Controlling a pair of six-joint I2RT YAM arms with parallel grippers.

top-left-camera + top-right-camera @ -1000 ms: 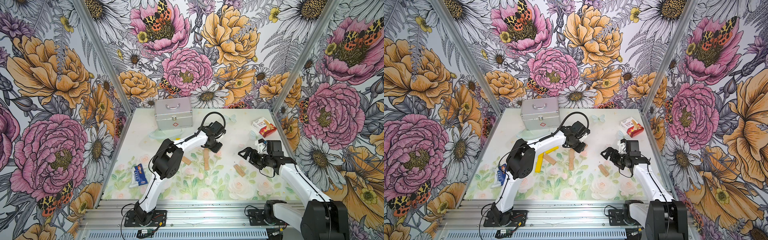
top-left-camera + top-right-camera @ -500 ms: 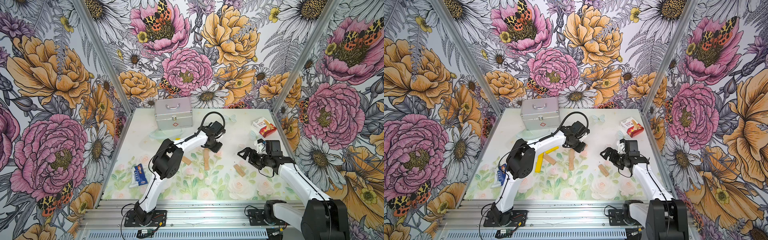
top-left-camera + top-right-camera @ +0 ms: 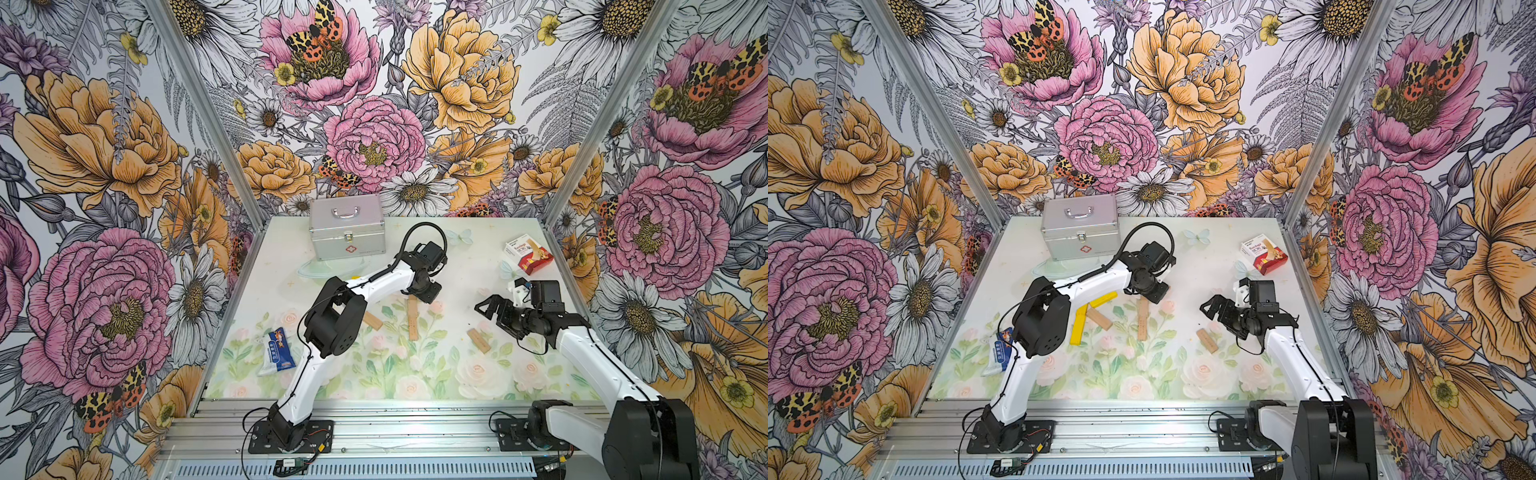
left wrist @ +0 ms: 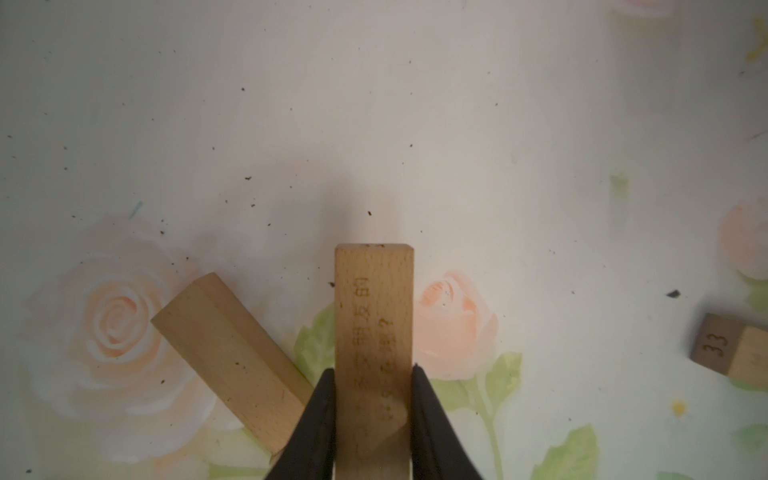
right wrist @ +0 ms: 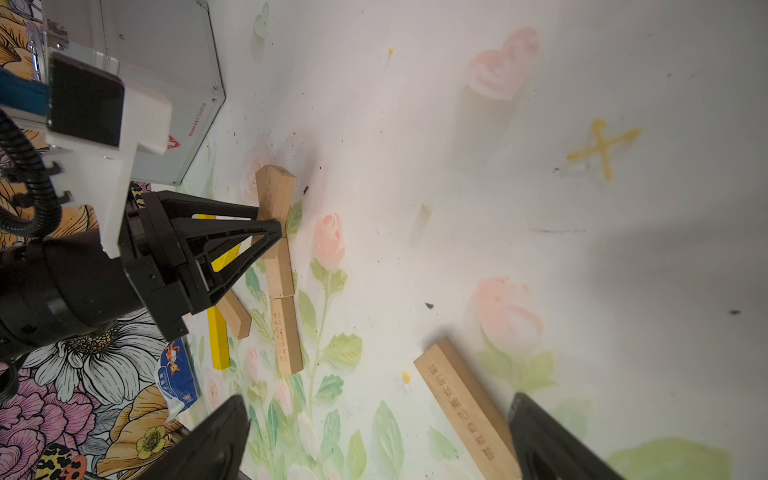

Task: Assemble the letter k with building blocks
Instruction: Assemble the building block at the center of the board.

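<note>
Floral tabletop [image 3: 478, 266] — left gripper [image 4: 372, 370] pinches an engraved pale wood block [image 4: 374, 299]; right gripper [image 5: 376, 399] gapes.

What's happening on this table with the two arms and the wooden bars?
The robot is laying blocks into K shapes. The left gripper is shut on a pale wood block at the far end of a straight row of pale blocks, seemingly the stem. The right gripper is open and empty, near a loose pale block. Beside the row lie yellow blocks with a slanted pale block.
</note>
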